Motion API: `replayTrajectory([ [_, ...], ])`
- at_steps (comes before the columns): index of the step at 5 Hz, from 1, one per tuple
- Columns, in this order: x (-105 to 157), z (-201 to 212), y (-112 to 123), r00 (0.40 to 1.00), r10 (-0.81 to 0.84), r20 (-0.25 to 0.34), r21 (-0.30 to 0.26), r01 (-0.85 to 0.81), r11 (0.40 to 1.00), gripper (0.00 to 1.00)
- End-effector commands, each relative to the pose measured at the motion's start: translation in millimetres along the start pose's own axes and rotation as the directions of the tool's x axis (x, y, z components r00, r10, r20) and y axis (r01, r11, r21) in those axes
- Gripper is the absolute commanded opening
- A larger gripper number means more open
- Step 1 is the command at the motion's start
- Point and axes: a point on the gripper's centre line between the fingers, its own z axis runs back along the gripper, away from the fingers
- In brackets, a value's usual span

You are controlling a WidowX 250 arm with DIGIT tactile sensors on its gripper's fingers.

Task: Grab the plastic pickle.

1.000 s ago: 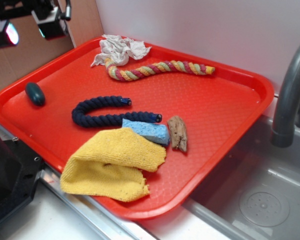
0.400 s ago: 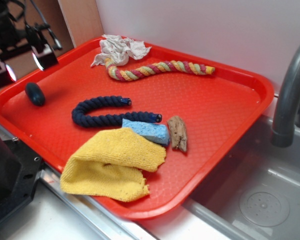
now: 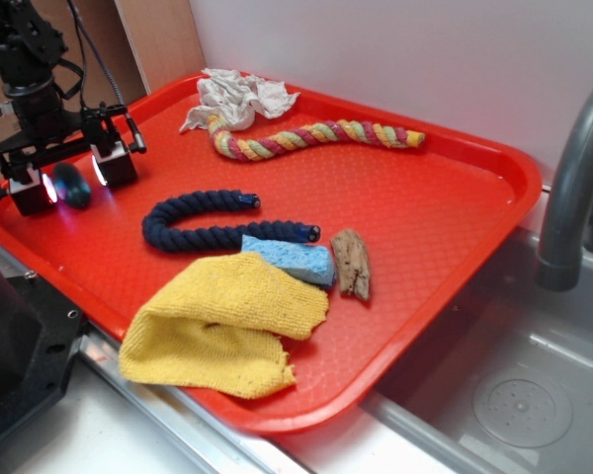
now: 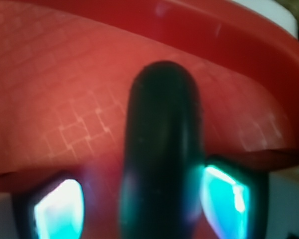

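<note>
Pickle: the plastic pickle (image 3: 74,186) is a small, smooth, glossy dark teal oval lying on the tray near its left edge, at the left of the exterior frame; in the wrist view (image 4: 162,149) it fills the middle as a rounded, blurred dark column.
Gripper: the gripper (image 3: 71,178) is down at tray level with its jaws spread wide, one block-shaped finger on each side of the pickle; the fingers (image 4: 226,199) glow pale cyan on their inner faces. Whether either finger touches the pickle cannot be told.
Tray: the red tray (image 3: 425,217) is rigid plastic with a raised rounded rim and a fine grid-patterned floor.
Navy rope: the dark navy rope (image 3: 193,222), thick and twisted, is bent in a U at centre left.
Striped rope: the multicoloured rope (image 3: 316,134), twisted pink, yellow and green strands, snakes along the upper part of the tray.
White cloth: the crumpled white cloth (image 3: 235,97) sits at that rope's left end.
Sponge: the blue sponge (image 3: 292,259), a porous rectangular block, touches the navy rope's end.
Wood: the rough brown wood piece (image 3: 352,263) lies just right of the sponge.
Yellow cloth: the folded yellow knit cloth (image 3: 222,321) lies at the lower edge, overlapping the sponge.
Faucet: the grey curved faucet (image 3: 573,188) stands at the right above the sink (image 3: 514,385).
</note>
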Motion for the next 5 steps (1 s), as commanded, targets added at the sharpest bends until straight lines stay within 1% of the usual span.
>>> replayTrajectory([
  [1,-11.5,20.3,12.4,0.989,-0.150,-0.003,0.012,0.150,0.989,0.00],
  [2,-18.8,70.6,-17.7,0.923,-0.384,0.009,-0.077,0.384,0.920,0.00],
  [3,-45.5,124.7,-28.3,0.803,-0.593,0.052,-0.145,0.594,0.792,0.00],
  [4,-67.1,178.7,-41.2,0.638,-0.769,0.047,-0.238,0.755,0.612,0.00],
  [5,-99.7,215.4,-55.1,0.488,-0.867,0.105,-0.233,0.859,0.455,0.00],
])
